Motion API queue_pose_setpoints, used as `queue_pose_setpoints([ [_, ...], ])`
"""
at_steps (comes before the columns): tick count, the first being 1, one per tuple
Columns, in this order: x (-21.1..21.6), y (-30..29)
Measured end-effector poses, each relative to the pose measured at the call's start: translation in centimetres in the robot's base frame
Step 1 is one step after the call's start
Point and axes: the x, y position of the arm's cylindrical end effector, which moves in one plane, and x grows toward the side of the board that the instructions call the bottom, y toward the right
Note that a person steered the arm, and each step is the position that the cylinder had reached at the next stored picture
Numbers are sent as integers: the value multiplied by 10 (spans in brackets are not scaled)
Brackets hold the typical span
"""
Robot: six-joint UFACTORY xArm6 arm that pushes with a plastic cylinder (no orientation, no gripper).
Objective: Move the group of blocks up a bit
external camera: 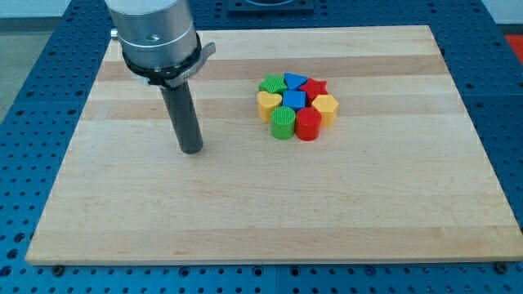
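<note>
A tight cluster of blocks sits on the wooden board, right of centre toward the view's top. It holds a green block, a blue triangle, a red star, a yellow heart, a blue cube, a yellow hexagon, a green cylinder and a red cylinder. My tip rests on the board to the view's left of the cluster, well apart from it and slightly lower than the green cylinder.
The arm's grey body rises above the rod at the view's top left. A blue perforated table surrounds the board on all sides.
</note>
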Motion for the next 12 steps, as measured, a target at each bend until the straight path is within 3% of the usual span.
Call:
queue_pose_setpoints([
  [2,0,11],
  [4,10,91],
  [8,-2,102],
  [10,-10,148],
  [12,-21,150],
])
